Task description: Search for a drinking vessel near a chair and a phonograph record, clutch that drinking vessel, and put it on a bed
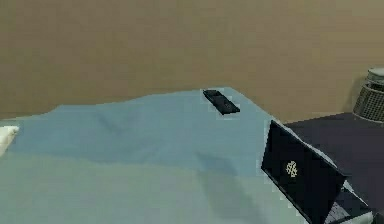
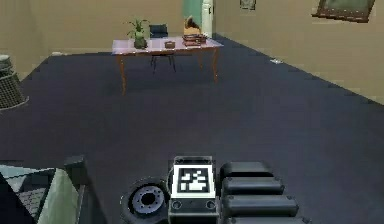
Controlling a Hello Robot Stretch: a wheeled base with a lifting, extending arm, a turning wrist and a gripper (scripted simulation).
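A bed (image 1: 120, 140) with a pale blue cover spreads across the forward view. A flat dark slab (image 1: 221, 101) lies on its far edge, and an open laptop (image 1: 298, 170) stands at its right side. In the arm side view the arm's end, with a white marked square (image 2: 192, 181), sits at the bottom edge. The gripper's dark round body (image 2: 148, 200) is just left of the square. Its far end is not clear, so I cannot tell whether it holds anything. Far across the room stands a pinkish table (image 2: 140, 50) with a potted plant (image 2: 139, 32), a small dark thing (image 2: 170, 43) and a stack of things (image 2: 194, 38).
A chair (image 2: 163, 58) stands behind the table. A wire basket (image 1: 372, 95) stands past the bed, seen again as the basket (image 2: 8, 85) at the arm side view's left edge. Dark blue floor (image 2: 250, 110) lies between me and the table. Framed pictures (image 2: 345, 8) hang on the right wall.
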